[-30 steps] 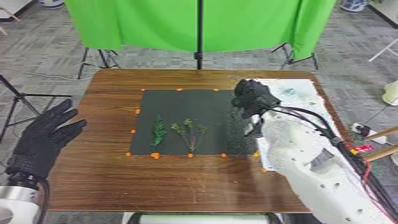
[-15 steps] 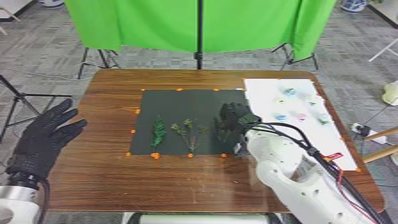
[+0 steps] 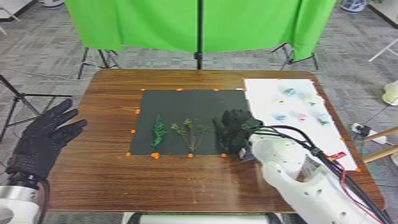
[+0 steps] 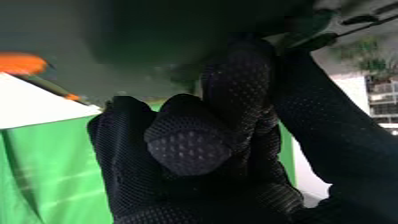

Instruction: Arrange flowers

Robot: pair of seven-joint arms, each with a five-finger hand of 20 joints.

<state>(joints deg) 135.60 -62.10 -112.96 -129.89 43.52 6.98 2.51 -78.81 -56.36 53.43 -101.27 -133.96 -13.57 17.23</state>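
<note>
Near side: left hand [image 3: 43, 137] is parked over the left edge of the brown surface [image 3: 169, 182], fingers loose and spread, nothing in it. Right hand [image 3: 238, 127] is low over the near right part of the dark mat [image 3: 191, 102], thumb closed against a finger on a dark green leafy sprig [image 4: 313, 25]. Sprig is at the fingertips, beside the hand on its left in the head view; can't tell if its stem touches the mat. Reads as laying that stem down, arrangement partly built. Handling guess: next to no weight, thin springy stem, soft leaves that bend or tear if squeezed. Take it low on the bare stem, light pinch, keep fingers off the leaves. Glove fabric could snag a leaf and drag the sprig on release, so open wide and lift straight up. Next along the mat to the left, the branched sprig [image 3: 191, 134] looks wiry, likely to catch if brushed; the fern-like sprig [image 3: 158, 132] beyond it looks flat and floppy. Farther off on the right, white sheet [image 3: 329, 136] carries the small flowers [image 3: 301, 117]; heads probably crush easily, so grip under the bloom.
</note>
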